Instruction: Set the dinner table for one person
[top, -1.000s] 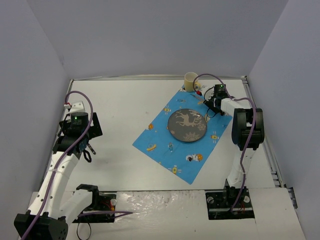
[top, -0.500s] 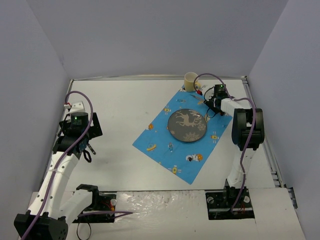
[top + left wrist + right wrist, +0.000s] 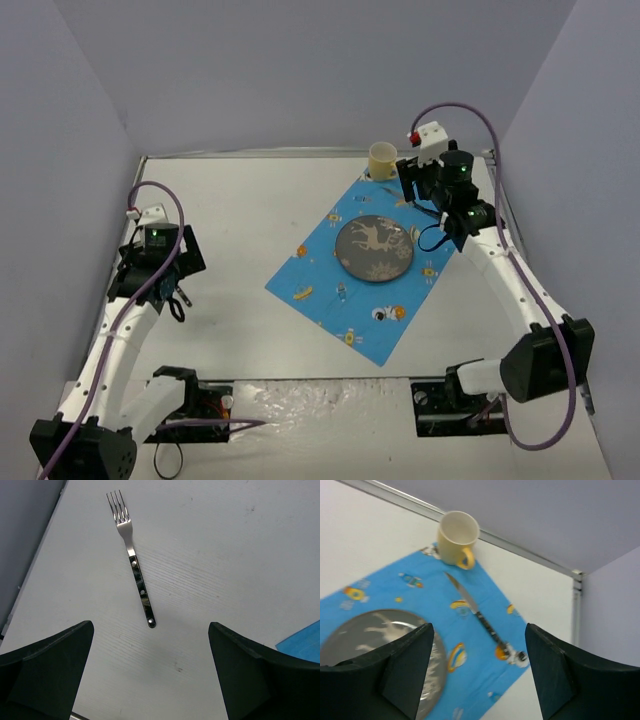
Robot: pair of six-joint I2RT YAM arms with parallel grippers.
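A blue cloth (image 3: pixel 318 272) with little cartoon pictures lies slanted. A round grey plate (image 3: pixel 373 249) with a pale pattern sits on it. A yellow mug (image 3: pixel 457 537) stands upright at the cloth's far corner. A knife (image 3: pixel 479 614) lies flat on the cloth beside the plate, its tip close to the mug. A fork (image 3: pixel 134 562) with a dark handle lies by itself, well apart from the cloth. Grey walls (image 3: pixel 300 70) stand all around.

left end effector (image 3: pixel 150 635): jaws apart | right end effector (image 3: pixel 478 635): jaws apart
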